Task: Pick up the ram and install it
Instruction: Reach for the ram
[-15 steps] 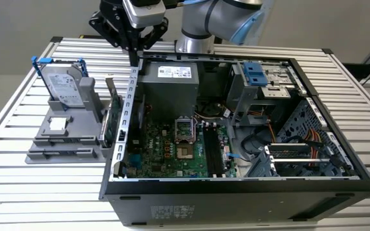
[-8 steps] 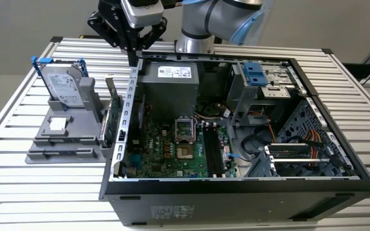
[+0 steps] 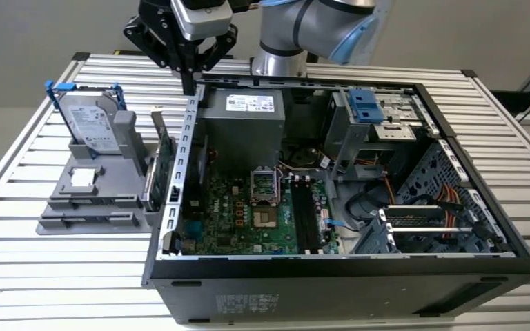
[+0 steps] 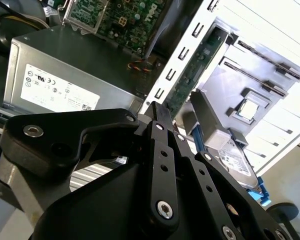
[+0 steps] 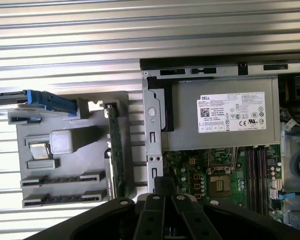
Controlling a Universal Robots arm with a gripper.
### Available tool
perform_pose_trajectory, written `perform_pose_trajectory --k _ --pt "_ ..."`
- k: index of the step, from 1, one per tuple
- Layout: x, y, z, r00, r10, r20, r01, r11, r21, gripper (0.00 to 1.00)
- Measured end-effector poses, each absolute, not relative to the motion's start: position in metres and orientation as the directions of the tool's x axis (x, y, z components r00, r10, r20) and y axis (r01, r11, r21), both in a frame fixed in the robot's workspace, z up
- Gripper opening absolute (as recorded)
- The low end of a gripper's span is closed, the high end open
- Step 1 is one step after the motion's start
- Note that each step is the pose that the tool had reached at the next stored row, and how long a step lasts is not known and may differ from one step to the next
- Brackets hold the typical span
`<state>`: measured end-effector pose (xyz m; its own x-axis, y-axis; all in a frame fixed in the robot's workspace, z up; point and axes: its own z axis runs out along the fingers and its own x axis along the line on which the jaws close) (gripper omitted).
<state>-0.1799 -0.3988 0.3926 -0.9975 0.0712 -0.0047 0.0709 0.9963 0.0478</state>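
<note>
Noted gripper (image 3: 188,83) above computer case (image 3: 339,289) edge, 11 o'clock from motherboard (image 3: 237,214) in exterior view, fingers (image 4: 157,120) apparently closed together, gripping nothing.

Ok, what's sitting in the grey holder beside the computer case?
A silver hard drive stands upright in the grey holder, a small silver square lies flat, and a green card stands on edge. The drive's bottom edge is hidden in its slot.
</note>
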Motion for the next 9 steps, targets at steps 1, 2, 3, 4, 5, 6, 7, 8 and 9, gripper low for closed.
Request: perform_pose_trajectory --k 1,2,3,4,5,6,7,8,9 --pt "-0.18 -0.3988 0.3926 -0.997 0.071 -0.005 0.071 0.996 0.048 0.0" --pt "-0.1801 -0.3988 0.3926 -0.997 0.071 -0.005 0.071 0.996 0.048 0.0" --pt "-0.1802 -0.3988 0.3926 -0.997 0.071 -0.005 0.071 0.996 0.048 0.0" --pt "-0.1805 -0.3988 0.3926 -0.997 0.071 -0.005 0.071 0.996 0.048 0.0" --pt "-0.1809 -0.3988 0.3926 -0.997 0.071 -0.005 0.071 0.996 0.048 0.0" --pt "-0.1813 -0.3988 0.3926 -0.997 0.071 -0.005 0.071 0.996 0.048 0.0" --pt "-0.1813 -0.3988 0.3926 -0.997 0.071 -0.005 0.071 0.996 0.048 0.0" --pt "-0.1814 -0.3988 0.3926 -0.997 0.071 -0.005 0.071 0.996 0.048 0.0" --pt "-0.1817 -0.3988 0.3926 -0.997 0.071 -0.005 0.071 0.996 0.048 0.0"
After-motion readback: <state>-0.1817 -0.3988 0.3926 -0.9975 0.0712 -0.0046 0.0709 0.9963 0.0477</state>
